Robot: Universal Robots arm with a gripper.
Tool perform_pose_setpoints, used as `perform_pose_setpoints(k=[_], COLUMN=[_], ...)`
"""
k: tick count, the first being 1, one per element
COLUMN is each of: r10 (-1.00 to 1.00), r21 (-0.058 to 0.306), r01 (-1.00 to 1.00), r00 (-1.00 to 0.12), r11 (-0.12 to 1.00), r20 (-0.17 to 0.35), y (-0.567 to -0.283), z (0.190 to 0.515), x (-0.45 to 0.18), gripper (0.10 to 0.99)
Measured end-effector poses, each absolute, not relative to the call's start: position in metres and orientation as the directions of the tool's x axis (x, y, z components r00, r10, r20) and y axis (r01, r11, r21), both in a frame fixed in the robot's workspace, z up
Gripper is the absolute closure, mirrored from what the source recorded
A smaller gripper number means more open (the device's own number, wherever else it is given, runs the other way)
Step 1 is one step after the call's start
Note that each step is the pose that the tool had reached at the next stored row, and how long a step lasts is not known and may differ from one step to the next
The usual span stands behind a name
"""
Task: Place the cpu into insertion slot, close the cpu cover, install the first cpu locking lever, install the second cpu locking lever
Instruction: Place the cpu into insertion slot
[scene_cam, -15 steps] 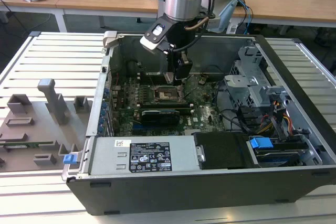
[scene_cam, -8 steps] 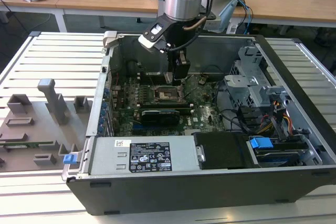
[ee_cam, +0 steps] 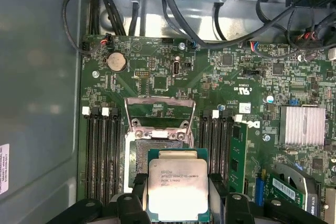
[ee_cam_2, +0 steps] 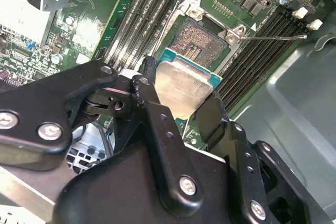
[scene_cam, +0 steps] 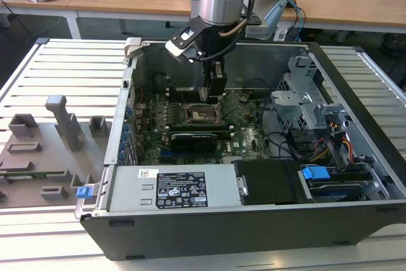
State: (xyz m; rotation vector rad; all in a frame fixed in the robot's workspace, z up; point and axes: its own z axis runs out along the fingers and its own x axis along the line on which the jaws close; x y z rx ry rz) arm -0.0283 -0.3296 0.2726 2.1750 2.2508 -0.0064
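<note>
In the exterior view the insertion slot [scene_cam: 204, 114] is sitting uncovered and, at its one o'clock, the gripper [scene_cam: 214, 95] is hovering just above, jaws clamping the cpu [ee_cam: 177, 192] by two opposite edges, likely suiting a light, stiff, fragile chip

The cpu [ee_cam: 175, 182] is dull silver-grey with a green rim, the motherboard [ee_cam: 157, 77] green, the pincer [ee_cam: 177, 198] black.
</note>
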Motion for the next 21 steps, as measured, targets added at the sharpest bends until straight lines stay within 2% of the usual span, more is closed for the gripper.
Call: perform_pose_setpoints(k=[21], r10=[0.999], r21=[0.005], r01=[0.999], r00=[-0.034], r11=[0.034], r20=[-0.011], y=[-0.330], z=[0.253], x=[-0.036], gripper=[0.541])
